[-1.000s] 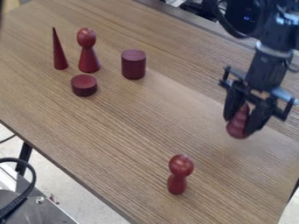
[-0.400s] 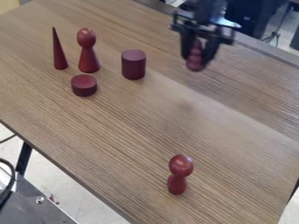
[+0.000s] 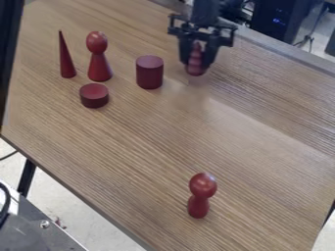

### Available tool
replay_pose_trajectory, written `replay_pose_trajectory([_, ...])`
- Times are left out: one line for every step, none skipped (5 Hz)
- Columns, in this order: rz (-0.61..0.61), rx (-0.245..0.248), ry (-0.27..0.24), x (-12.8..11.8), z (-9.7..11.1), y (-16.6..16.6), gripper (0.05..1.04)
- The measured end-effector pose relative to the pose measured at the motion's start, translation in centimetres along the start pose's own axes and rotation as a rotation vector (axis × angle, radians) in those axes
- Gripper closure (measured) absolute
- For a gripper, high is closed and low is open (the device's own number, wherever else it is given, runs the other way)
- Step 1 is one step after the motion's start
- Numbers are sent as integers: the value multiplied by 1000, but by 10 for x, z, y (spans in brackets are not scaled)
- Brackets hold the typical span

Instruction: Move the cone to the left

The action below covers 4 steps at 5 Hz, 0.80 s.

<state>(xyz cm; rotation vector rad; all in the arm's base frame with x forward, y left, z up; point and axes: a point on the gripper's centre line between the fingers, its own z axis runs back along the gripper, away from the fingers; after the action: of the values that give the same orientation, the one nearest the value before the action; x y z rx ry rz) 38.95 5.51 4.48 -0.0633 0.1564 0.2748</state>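
My gripper [image 3: 195,68] hangs over the upper middle of the table, right of the dark red cylinder, and is shut on a small ridged red cone [image 3: 196,60]. The piece points up between the two fingers, its rounded lower end showing below them. Whether its base touches the table, I cannot tell. A tall, thin, smooth red cone [image 3: 66,61] stands upright at the upper left, apart from the gripper.
A red cylinder [image 3: 150,72] stands just left of the gripper. Farther left are a round-headed red figure [image 3: 99,61] and a short disc [image 3: 94,96]. Another round-headed piece [image 3: 200,194] stands near the front of the wooden table [image 3: 150,147].
From the right side, the gripper has travelled up and leftward across the view, carrying the ridged cone to beside the cylinder. The standing pieces are where they were.
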Motion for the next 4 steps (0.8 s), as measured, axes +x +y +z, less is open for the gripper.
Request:
replay_pose_trajectory([23, -1, 12, 4, -6, 5, 582])
replay_pose_trajectory([61, 24, -14, 10, -10, 9, 582])
replay_pose_trajectory([79, 25, -24, 13, -12, 9, 582])
replay_pose_trajectory([108, 25, -33, 13, -13, 5, 539])
